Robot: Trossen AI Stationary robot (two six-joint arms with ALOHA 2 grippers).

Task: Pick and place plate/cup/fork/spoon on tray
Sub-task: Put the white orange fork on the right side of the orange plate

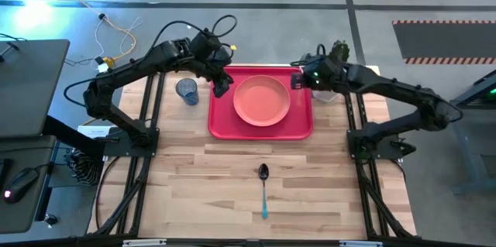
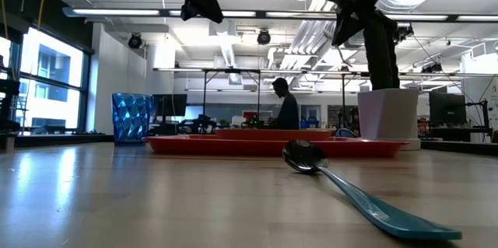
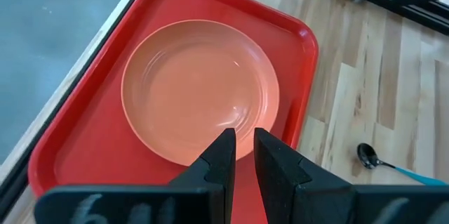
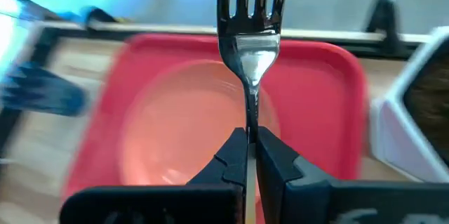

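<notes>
Fork (image 4: 251, 20): my right gripper (image 4: 251, 147) has its fingers pinched on the shaft, tines pointing forward over the tray, so I judge it is lined up for a drop there.
Right gripper position: raised by the tray's right edge (image 1: 311, 100), just beside the white pot (image 2: 387, 113) (tight on that side, I would mind the pot).
Left gripper (image 3: 240, 155): fingers nearly together, only a thin slit between them, nothing held; it hangs over the tray's left side, aimed at the plate.
Plate (image 1: 262, 100): already lying flat inside the tray, roughly centred, leaving red strips free along both short sides.
Cup (image 1: 187, 90): upright on the wood, just beside the tray's left rim, not yet on it.
Spoon (image 1: 263, 189): on the bare table nearer me, well apart from the tray, bowl toward the tray.
Room to move: open wood all around the spoon; for the fork, the strip right of the plate looks the easiest landing spot.
</notes>
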